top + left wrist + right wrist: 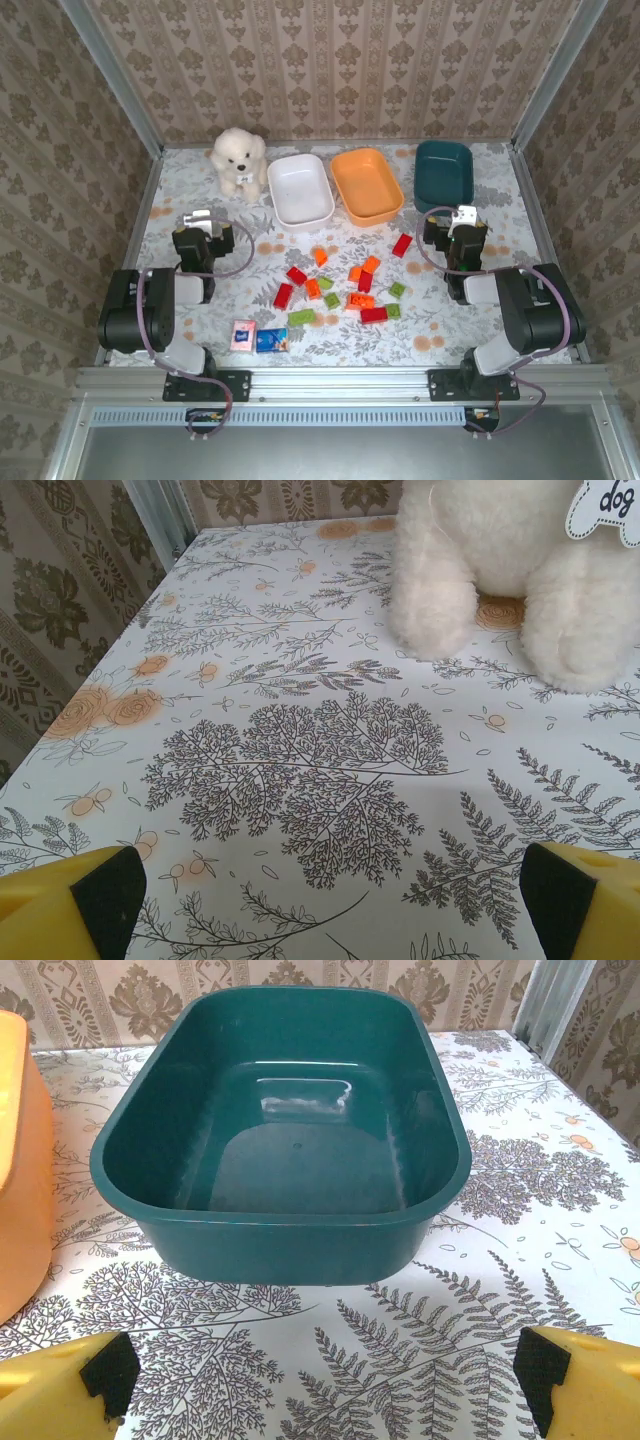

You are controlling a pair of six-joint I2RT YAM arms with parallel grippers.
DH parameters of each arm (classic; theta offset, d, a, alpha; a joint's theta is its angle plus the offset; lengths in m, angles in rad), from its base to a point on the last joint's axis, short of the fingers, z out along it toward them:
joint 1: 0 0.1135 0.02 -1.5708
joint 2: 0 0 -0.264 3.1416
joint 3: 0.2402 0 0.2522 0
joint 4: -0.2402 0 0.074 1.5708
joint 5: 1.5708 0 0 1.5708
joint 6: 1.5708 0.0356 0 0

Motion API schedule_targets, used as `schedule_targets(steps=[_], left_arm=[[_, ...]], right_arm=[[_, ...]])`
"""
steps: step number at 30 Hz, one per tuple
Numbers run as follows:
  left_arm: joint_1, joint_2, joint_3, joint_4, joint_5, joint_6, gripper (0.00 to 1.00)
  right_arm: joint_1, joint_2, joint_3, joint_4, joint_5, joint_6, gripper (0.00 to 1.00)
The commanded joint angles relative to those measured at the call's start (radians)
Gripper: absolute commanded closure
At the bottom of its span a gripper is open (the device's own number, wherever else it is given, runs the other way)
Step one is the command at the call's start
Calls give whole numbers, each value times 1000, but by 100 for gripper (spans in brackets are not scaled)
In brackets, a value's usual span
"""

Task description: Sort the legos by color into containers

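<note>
At table centre, the overhead view shows red, orange and green legos [360,300] scattered before three trays [368,186]; the right wrist view shows the teal tray [280,1230] glossy. Left claw [335,895] and right claw [327,1375]: released.

Red, orange and lime-green legos [374,315]; white tray [300,190], orange tray [367,185], dark teal tray [444,172]; fern-and-rose printed table [430,300]; white dog [238,158].

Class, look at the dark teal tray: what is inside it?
Nothing visible: the dark teal tray holds only its bare, glossy floor. Its near wall hides a thin strip of floor from the right wrist camera.
</note>
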Motion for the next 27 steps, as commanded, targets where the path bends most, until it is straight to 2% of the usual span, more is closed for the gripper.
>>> schedule_targets(steps=[1, 27], left_arm=[[-4, -8, 9, 14, 14, 10, 0], [-5, -17, 3, 23, 15, 14, 0]], right_arm=[[-6, -7, 9, -3, -18, 9, 0], [-6, -8, 8, 1, -20, 9, 0]])
